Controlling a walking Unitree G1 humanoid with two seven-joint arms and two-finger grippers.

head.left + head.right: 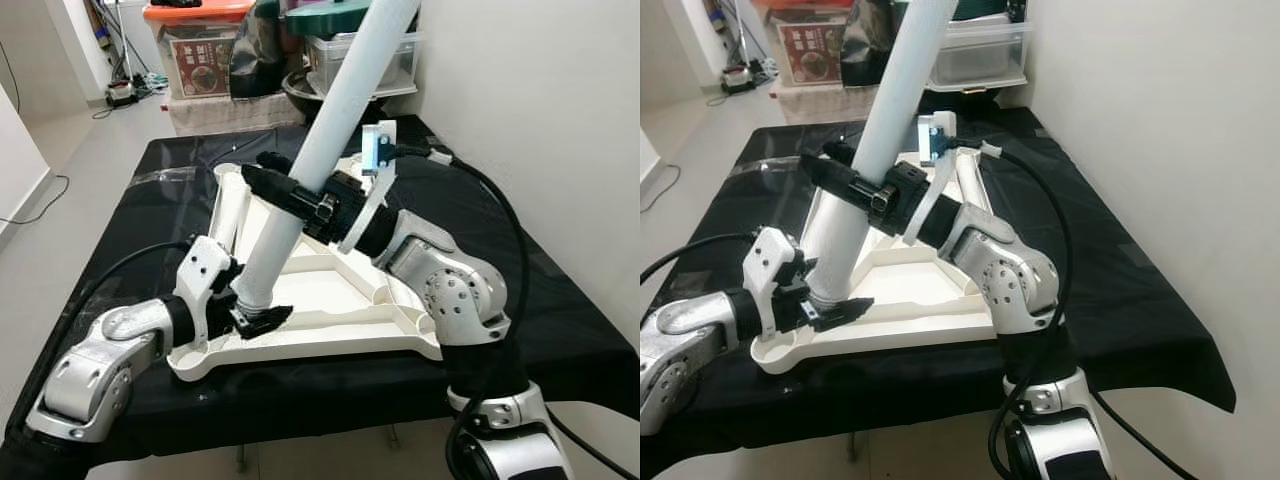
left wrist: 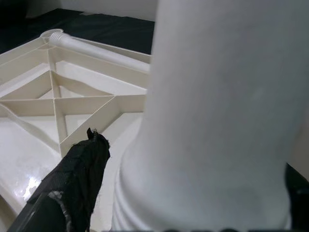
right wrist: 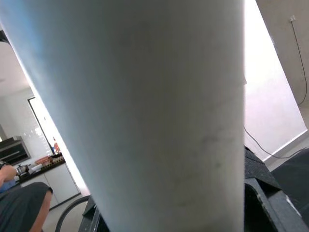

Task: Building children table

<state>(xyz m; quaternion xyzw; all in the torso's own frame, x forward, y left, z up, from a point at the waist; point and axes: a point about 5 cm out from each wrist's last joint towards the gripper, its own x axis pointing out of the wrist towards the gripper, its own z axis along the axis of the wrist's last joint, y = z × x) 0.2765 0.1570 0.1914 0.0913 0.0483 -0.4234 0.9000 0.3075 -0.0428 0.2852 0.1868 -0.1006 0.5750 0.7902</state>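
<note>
A cream plastic tabletop (image 1: 345, 330) lies upside down on the black-covered table, its ribs (image 2: 58, 106) facing up. A long white table leg (image 1: 330, 130) stands tilted, leaning up toward the far right, with its lower end at the tabletop's near left corner. My left gripper (image 1: 255, 315) is open around the leg's lower end; one black finger (image 2: 77, 179) shows beside the leg (image 2: 217, 121). My right gripper (image 1: 845, 185) is shut on the leg about halfway up. The leg (image 3: 145, 116) looms close in the right wrist view.
Another white tube (image 2: 96, 46) lies along the tabletop's left side. Storage boxes (image 1: 200, 50) and clear bins (image 1: 980, 55) stand behind the table. A wall (image 1: 540, 90) runs close on the right. Open floor (image 1: 60, 140) lies to the left. A seated person (image 3: 19, 203) is nearby.
</note>
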